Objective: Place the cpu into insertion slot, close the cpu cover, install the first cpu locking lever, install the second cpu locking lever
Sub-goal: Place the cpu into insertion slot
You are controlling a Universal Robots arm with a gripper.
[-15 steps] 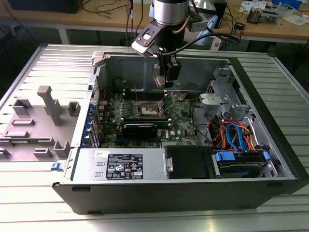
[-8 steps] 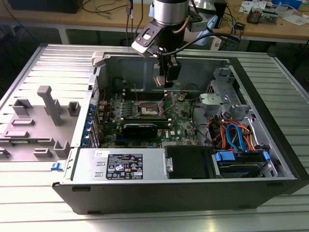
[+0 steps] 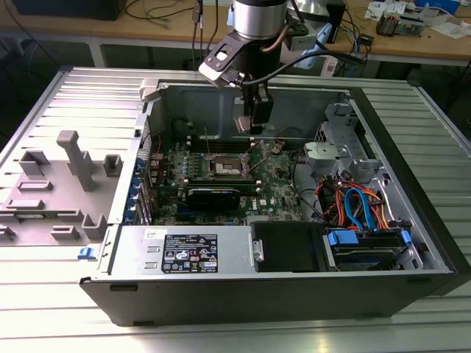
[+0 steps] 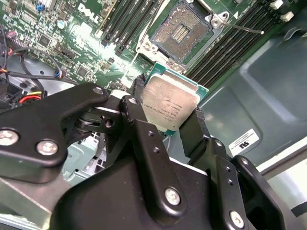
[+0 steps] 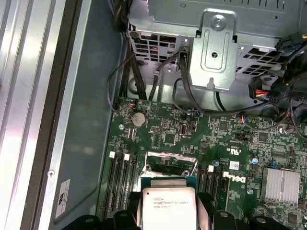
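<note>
My gripper [image 4: 169,109] is shut on the cpu [image 4: 170,101], a flat silver-topped chip with a green edge, clamped between two black fingers [image 4: 195,125]. In the exterior view the gripper [image 3: 251,126] hangs inside the open computer case, a little above and behind the insertion slot [image 3: 228,168]. The slot [image 4: 184,29] shows its brownish pin field uncovered, with a silver rim. A thin locking lever [image 4: 244,29] sticks out beside it. In the first wrist view the cpu [image 5: 169,203] sits just in front of a raised silver frame [image 5: 170,159], apparently the cpu cover.
Black memory slots [image 4: 124,19] flank the socket on the green motherboard [image 5: 225,139]. A metal drive cage [image 5: 218,43] with loose cables, a black card [image 3: 213,195] and the power supply [image 3: 188,250] crowd the case. A grey fixture [image 3: 70,176] stands on the table.
</note>
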